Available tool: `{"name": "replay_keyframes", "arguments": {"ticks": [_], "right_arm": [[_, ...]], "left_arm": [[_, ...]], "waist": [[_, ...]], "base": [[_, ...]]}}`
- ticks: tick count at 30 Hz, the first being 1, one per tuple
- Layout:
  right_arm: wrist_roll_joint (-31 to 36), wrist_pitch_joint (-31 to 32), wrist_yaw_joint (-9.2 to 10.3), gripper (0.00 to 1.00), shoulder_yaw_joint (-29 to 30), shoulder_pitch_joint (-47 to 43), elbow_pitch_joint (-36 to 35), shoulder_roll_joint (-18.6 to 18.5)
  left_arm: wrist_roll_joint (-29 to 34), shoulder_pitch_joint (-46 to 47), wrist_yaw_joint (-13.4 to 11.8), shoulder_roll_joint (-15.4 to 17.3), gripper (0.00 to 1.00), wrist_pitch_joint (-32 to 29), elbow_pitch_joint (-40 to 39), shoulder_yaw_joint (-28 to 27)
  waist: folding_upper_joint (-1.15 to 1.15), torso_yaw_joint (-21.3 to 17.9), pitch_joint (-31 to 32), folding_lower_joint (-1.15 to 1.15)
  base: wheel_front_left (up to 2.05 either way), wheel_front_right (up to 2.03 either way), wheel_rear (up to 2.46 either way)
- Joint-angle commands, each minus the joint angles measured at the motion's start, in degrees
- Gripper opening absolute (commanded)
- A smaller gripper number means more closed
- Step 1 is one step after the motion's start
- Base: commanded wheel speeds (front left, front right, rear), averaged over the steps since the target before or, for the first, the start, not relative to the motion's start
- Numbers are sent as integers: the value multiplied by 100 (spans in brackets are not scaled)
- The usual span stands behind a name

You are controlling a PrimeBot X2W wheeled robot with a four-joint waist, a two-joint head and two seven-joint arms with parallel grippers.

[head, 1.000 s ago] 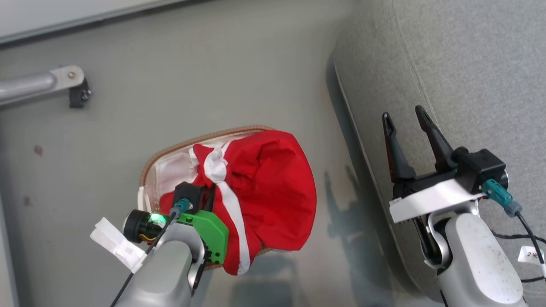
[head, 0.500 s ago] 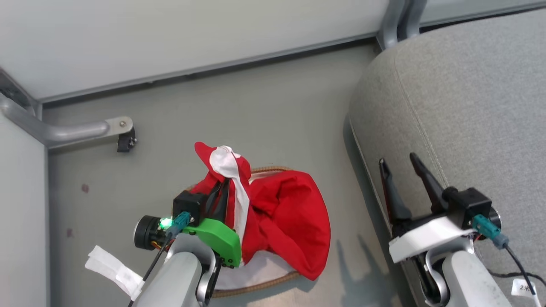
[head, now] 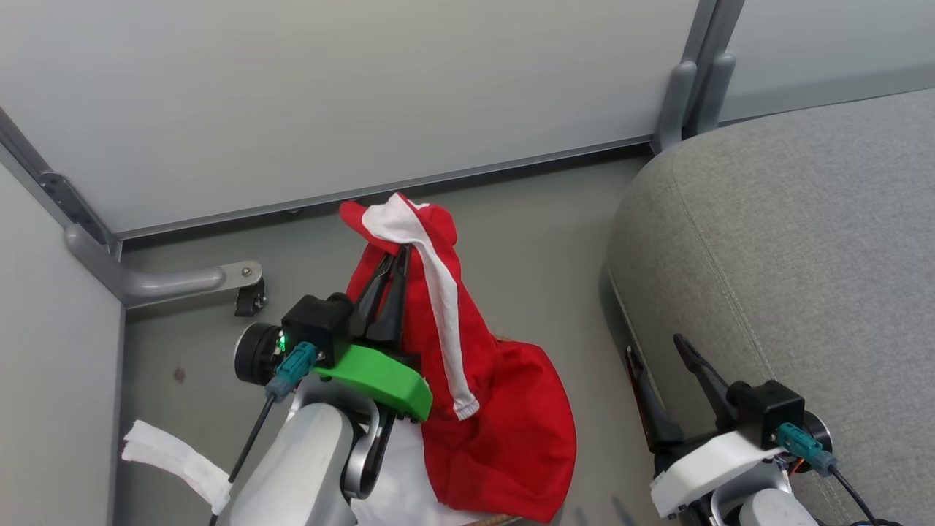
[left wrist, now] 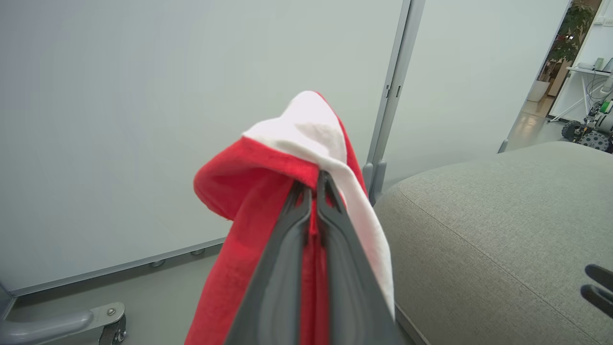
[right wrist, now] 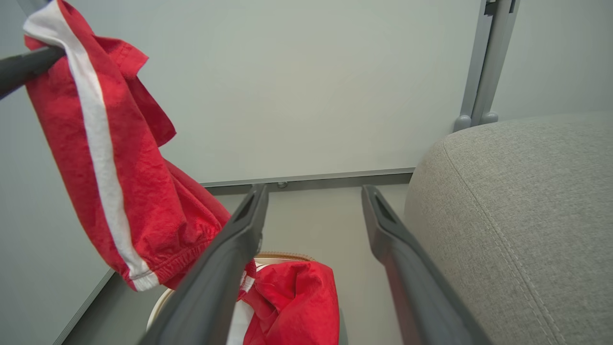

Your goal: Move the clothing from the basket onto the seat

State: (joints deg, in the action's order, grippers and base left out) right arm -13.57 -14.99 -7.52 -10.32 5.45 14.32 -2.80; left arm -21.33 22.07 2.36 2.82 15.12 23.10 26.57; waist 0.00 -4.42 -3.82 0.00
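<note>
One castor (head: 250, 301) near clothing (head: 504, 409); seat (head: 803, 256) apart

— How is the light?
— Bright, soft and even, a cool white, seemingly from above. The wall (head: 365, 88) beyond the left gripper (head: 396, 256) shows no glare.
— Shadows?
— Faint. One dark band lies on the floor (head: 540, 219) under the seat (head: 789, 241) edge, just ahead of the right gripper (head: 654, 345). The clothing (head: 504, 409) shades its own folds lightly.
— Sharpness?
— The head view is crisp. In both wrist views the fingers near the lens are soft; the clothing at the left gripper's tips is sharp.
— Distortion?
— Wide-angle: the post (right wrist: 483, 62) far right of the right gripper leans. The doorway (left wrist: 574, 72) far right of the left gripper looks washed out.
</note>
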Motion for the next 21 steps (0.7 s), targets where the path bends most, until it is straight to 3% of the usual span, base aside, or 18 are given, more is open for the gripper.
{"name": "replay_keyframes", "arguments": {"ticks": [1,8,21], "right_arm": [[-25,-29,6,100,-52,-87,4,-24],[42,-29,6,100,-568,2,44,-23],[-110,-28,6,100,-2136,1336,621,-49]], "left_arm": [[-30,-31,18,17,0,5,-134,24],[-90,23,-48,17,0,5,-392,219],[-271,191,-153,18,0,5,-481,717]], "waist": [[0,48,82,0],[0,168,105,0],[0,452,-17,0]], "base": [[0,0,0],[0,0,0],[0,0,0]]}}
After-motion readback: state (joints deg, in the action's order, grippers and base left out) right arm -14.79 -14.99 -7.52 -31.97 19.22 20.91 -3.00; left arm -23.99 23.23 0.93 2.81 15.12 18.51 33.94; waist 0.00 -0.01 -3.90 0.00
